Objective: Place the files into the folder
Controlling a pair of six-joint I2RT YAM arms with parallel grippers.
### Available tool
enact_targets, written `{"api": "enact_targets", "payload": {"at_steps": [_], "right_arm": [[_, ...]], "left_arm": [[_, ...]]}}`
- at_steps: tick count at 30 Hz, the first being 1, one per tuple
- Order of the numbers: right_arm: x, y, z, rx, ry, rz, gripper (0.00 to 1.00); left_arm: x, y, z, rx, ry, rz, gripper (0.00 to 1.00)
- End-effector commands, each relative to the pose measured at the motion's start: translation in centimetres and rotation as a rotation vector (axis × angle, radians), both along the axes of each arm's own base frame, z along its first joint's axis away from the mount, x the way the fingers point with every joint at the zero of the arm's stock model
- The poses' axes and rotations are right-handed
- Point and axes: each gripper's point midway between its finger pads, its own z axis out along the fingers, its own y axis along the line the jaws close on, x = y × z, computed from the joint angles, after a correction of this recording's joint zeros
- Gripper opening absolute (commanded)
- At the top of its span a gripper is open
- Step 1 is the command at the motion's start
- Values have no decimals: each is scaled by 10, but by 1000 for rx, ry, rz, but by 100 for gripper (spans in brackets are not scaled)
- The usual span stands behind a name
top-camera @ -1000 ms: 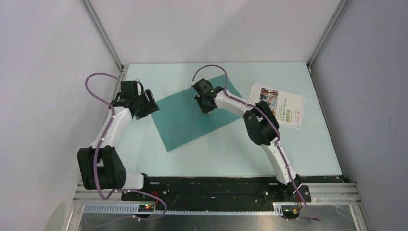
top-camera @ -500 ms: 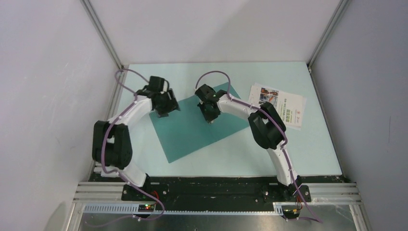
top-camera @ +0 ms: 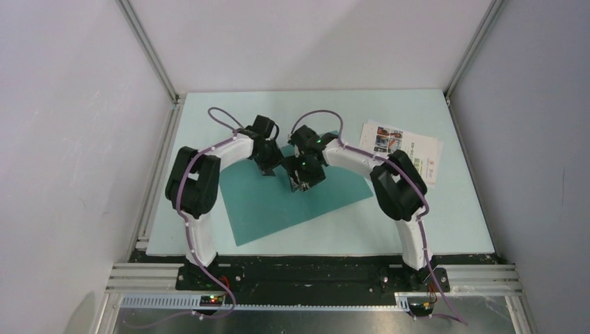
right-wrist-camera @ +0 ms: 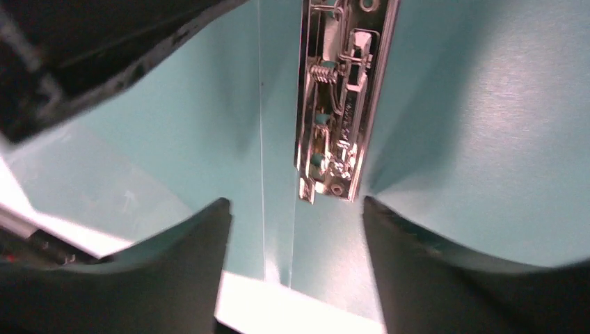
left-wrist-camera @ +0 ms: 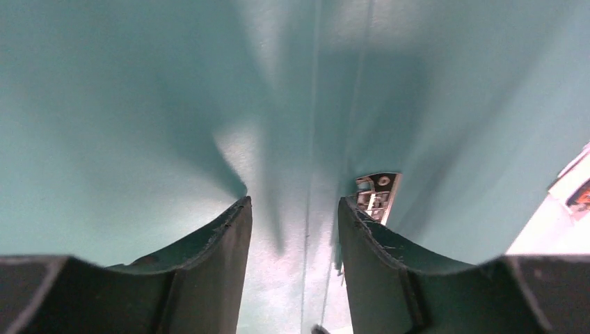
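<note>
The teal folder (top-camera: pixel 259 207) lies open and flat at the middle of the table, its metal clip (right-wrist-camera: pixel 339 104) along the spine crease. Both grippers hang close over that crease. My left gripper (top-camera: pixel 268 168) is open, with only the folder's surface (left-wrist-camera: pixel 139 104) between its fingers and the clip (left-wrist-camera: pixel 378 195) just past its right fingertip. My right gripper (top-camera: pixel 301 184) is open too, straddling the crease below the clip's near end. The files (top-camera: pixel 403 153) lie stacked to the right of the folder, the colourful brochure page on top.
The left gripper's dark body (right-wrist-camera: pixel 90 49) shows at the upper left of the right wrist view, very close to my right gripper. Grey walls and metal posts (top-camera: pixel 149 52) enclose the table on three sides. The pale table mat (top-camera: pixel 209 118) ends near the arm bases.
My left arm has swung in from the folder's left corner to its middle, beside the right gripper. The right gripper has shifted slightly nearer and opened.
</note>
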Motion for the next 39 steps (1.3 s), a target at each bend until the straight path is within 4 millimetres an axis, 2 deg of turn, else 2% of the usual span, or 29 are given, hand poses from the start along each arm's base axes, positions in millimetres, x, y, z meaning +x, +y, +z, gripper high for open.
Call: {"api": "enact_targets", "payload": {"at_steps": [1, 2, 4, 8, 10, 12, 16, 23, 26, 28, 34, 39], "right_arm": [[11, -13, 69, 206, 10, 14, 93], [11, -18, 78, 239, 20, 16, 96], [7, -27, 84, 263, 40, 26, 99], [-9, -43, 84, 299, 80, 75, 99], [-11, -50, 83, 298, 73, 86, 95], [-11, -53, 82, 301, 74, 86, 82], [-14, -55, 80, 286, 44, 108, 37], [-28, -49, 74, 259, 11, 132, 26], [-33, -45, 70, 257, 12, 150, 7], [-35, -42, 69, 256, 8, 170, 0], [-42, -34, 61, 255, 23, 207, 0], [-39, -32, 52, 221, 19, 193, 0]], "left_arm": [[16, -27, 16, -64, -59, -1, 52], [16, -32, 18, -79, -61, -10, 52], [13, -42, 18, -100, -60, -30, 51], [3, -57, 12, -107, -48, -62, 46], [1, -59, 9, -106, -42, -59, 43], [1, -59, 7, -102, -38, -49, 41], [4, -60, 9, -111, -40, -41, 38], [8, -46, 20, -80, -86, 17, 37], [9, -45, 13, -78, -71, 22, 36], [10, -44, 7, -75, -61, 32, 34], [22, -42, 6, -66, -92, 53, 24], [23, -37, -1, -69, -70, 74, 21]]}}
